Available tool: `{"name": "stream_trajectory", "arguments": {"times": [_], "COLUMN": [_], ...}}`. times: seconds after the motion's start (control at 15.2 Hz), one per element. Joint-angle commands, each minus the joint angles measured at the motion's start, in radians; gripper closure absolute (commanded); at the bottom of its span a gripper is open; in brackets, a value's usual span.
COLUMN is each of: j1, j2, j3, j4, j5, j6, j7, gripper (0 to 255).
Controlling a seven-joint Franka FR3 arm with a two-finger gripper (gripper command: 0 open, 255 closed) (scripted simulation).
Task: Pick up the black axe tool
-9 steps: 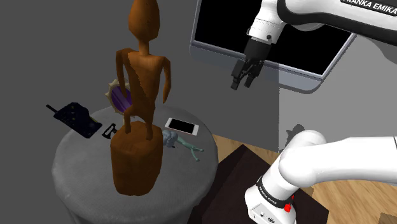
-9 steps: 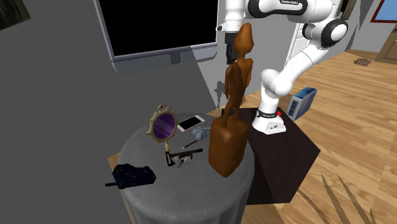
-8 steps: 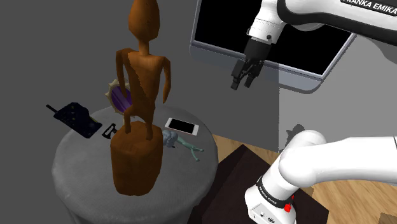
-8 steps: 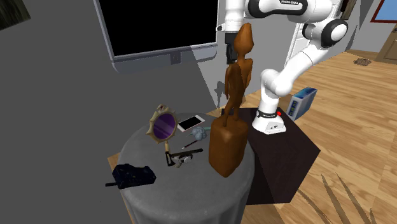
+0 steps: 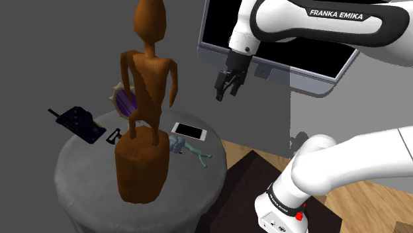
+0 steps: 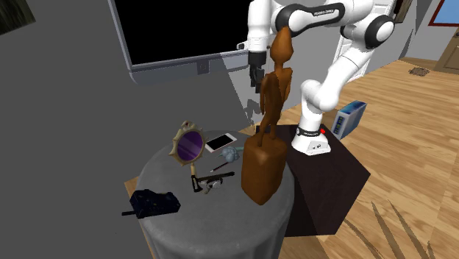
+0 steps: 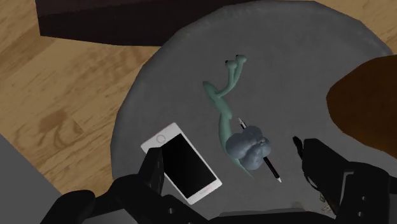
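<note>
Currently, gripper: held high in the air, well above the table, in the upper middle of the shoulder view, in front of the black screen; the fingers are seen standing apart in the wrist view, with nothing clasped.
Black axe tool: laid flat on the round grey table, in the lower middle of the second exterior view, between the handle of the gold-framed mirror and the base of the brown statue.
Axe long axis: run nearly level across the second exterior view, rising slightly to the right; the broader end is turned to the frame's left and the thin handle end to the right, towards the statue.
Axe in the shoulder view: one black end is seen just left of the statue's base; the rest is hidden behind it.
White phone: laid flat just beside the grey-green figurine, below the gripper.
Dark blue object: set at the table's lower left rim.
</note>
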Motion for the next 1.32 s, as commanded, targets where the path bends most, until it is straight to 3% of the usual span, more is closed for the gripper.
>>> {"name": "stream_trajectory", "arguments": {"times": [0.0,0.66,1.25], "j1": [0.012,0.053,0.101], "j2": [0.067,0.406,0.747], "j3": [0.031,0.165,0.250], "j4": [0.002,0.109,0.298], "j5": [0.001,-0.063,-0.229], "j6": [0.067,0.289,0.402], "j7": [0.007,0.062,0.163], "gripper": [0,0,0]}}
